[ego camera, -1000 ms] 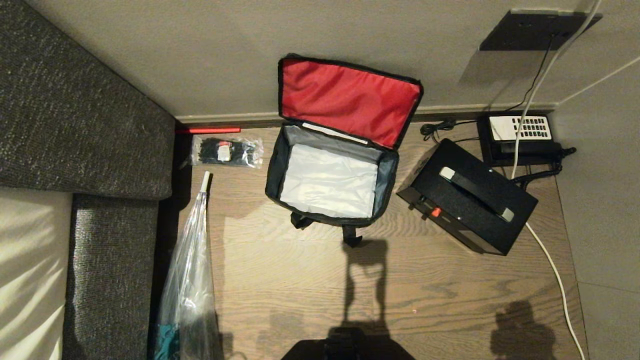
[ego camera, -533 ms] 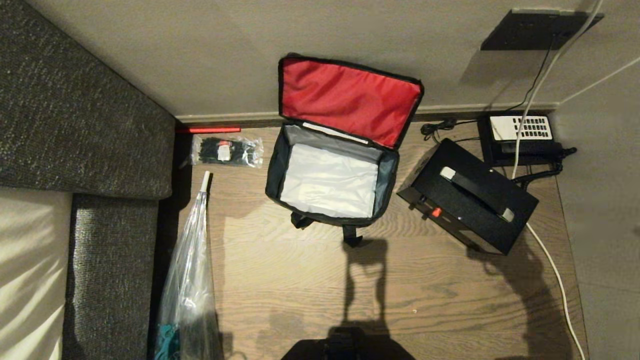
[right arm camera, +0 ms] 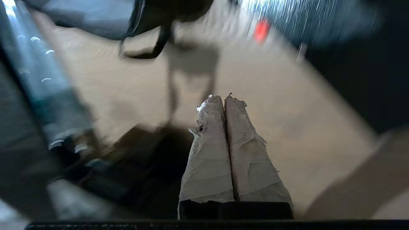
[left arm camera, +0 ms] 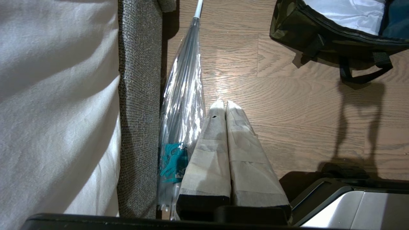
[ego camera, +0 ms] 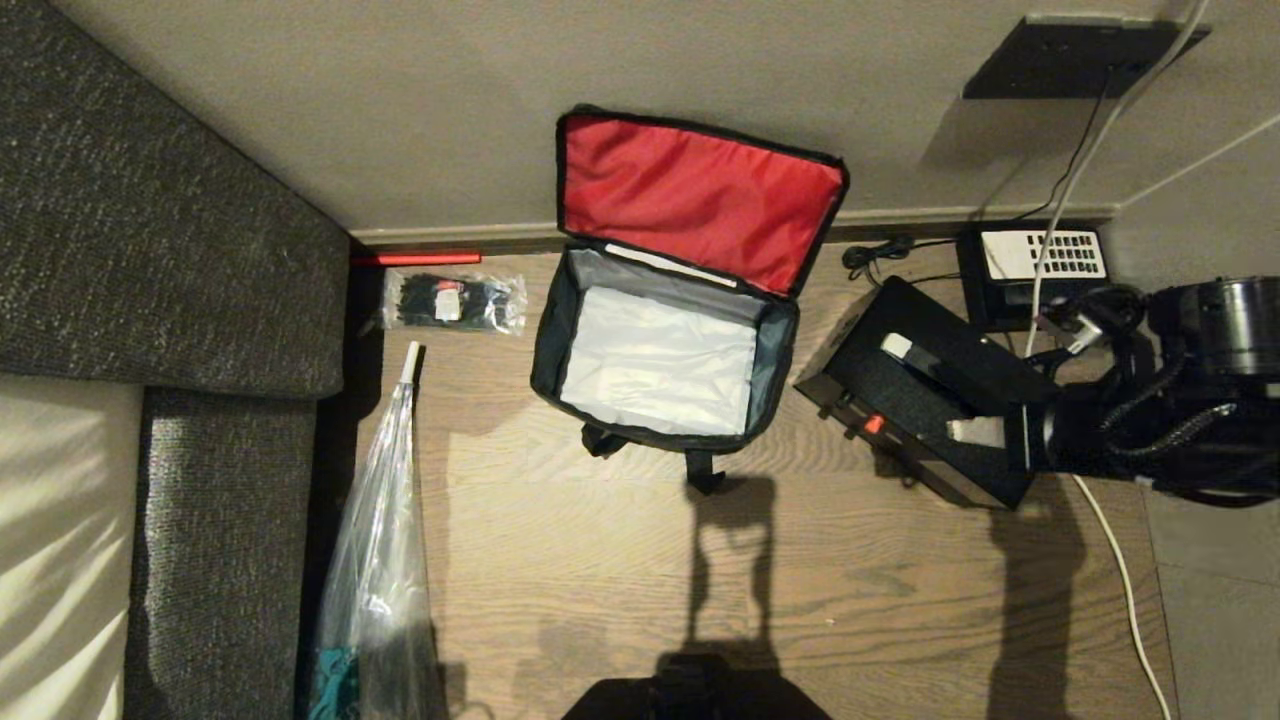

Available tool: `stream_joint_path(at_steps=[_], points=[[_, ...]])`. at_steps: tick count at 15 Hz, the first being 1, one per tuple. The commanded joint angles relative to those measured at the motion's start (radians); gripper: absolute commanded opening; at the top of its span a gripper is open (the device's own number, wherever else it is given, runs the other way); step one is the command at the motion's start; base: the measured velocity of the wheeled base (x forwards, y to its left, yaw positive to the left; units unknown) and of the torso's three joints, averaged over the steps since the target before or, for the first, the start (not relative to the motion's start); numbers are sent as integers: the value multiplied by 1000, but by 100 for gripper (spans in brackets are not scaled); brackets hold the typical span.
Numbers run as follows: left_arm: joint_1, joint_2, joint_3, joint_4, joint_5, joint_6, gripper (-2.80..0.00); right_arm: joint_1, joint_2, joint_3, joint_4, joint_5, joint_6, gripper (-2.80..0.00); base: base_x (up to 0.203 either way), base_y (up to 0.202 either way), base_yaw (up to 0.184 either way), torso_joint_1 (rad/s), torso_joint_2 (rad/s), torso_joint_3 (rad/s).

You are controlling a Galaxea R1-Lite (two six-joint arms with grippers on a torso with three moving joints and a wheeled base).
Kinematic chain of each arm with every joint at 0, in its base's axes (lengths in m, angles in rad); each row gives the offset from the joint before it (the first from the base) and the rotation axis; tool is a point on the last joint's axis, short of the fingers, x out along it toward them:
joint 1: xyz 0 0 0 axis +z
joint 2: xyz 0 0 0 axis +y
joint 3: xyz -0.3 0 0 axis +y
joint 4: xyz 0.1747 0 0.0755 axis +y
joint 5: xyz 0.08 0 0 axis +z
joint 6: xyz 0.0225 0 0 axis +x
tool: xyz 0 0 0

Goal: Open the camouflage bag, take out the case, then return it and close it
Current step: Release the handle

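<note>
Wood-plank floor, beige wall behind, grey sofa on the left. Camouflage bag sits open by the wall, red lid propped up. Case lies just right of the bag, long axis diagonal. Right gripper clenched, empty, over the case's near-right end. Left gripper clenched, above the floor by the sofa.

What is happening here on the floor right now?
A robot is working beside a boxy camouflage bag, which stands open on the wooden floor with its red-lined lid up and nothing inside. The black rectangular case sits on the floor beside it. The right tool, shut and holding nothing, is above the case's near end. The left tool is shut and parked near the sofa.
</note>
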Motion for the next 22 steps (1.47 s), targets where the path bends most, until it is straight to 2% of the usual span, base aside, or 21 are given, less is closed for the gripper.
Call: stream_joint_path(at_steps=[1, 3, 4, 5, 8, 10, 12, 13, 14, 16, 19, 20, 22], points=[[0, -2, 3, 0, 0, 0, -280, -11, 83, -5, -31, 5, -6, 0, 0, 0, 0, 0, 0, 0], [0, -2, 3, 0, 0, 0, -280, -12, 85, -8, -5, -1, -51, 0, 0, 0, 0, 0, 0, 0], [0, -2, 3, 0, 0, 0, -280, -14, 82, -3, 15, -16, -120, 0, 0, 0, 0, 0, 0, 0], [0, -2, 3, 0, 0, 0, -280, -16, 83, 12, 35, -80, -176, 0, 0, 0, 0, 0, 0, 0], [0, -2, 3, 0, 0, 0, -280, -15, 100, 37, 48, -360, -290, 0, 0, 0, 0, 0, 0, 0], [0, -2, 3, 0, 0, 0, -280, -13, 110, 49, 17, -595, -375, 0, 0, 0, 0, 0, 0, 0], [0, -2, 3, 0, 0, 0, -280, -7, 135, 83, -119, -853, -488, 0, 0, 0, 0, 0, 0, 0], [0, -2, 3, 0, 0, 0, -280, 1, 157, 107, -217, -938, -556, 0, 0, 0, 0, 0, 0, 0], [1, -2, 3, 0, 0, 0, -280, 13, 189, 135, -324, -980, -613, 0, 0, 0, 0, 0, 0, 0], [0, -2, 3, 0, 0, 0, -280, 44, 242, 171, -505, -1004, -705, 0, 0, 0, 0, 0, 0, 0], [1, -2, 3, 0, 0, 0, -280, 77, 312, 184, -795, -998, -849, 0, 0, 0, 0, 0, 0, 0], [0, -2, 3, 0, 0, 0, -280, 83, 329, 188, -896, -973, -914, 0, 0, 0, 0, 0, 0, 0], [0, -2, 3, 0, 0, 0, -280, 87, 354, 200, -989, -829, -994, 0, 0, 0, 0, 0, 0, 0]])
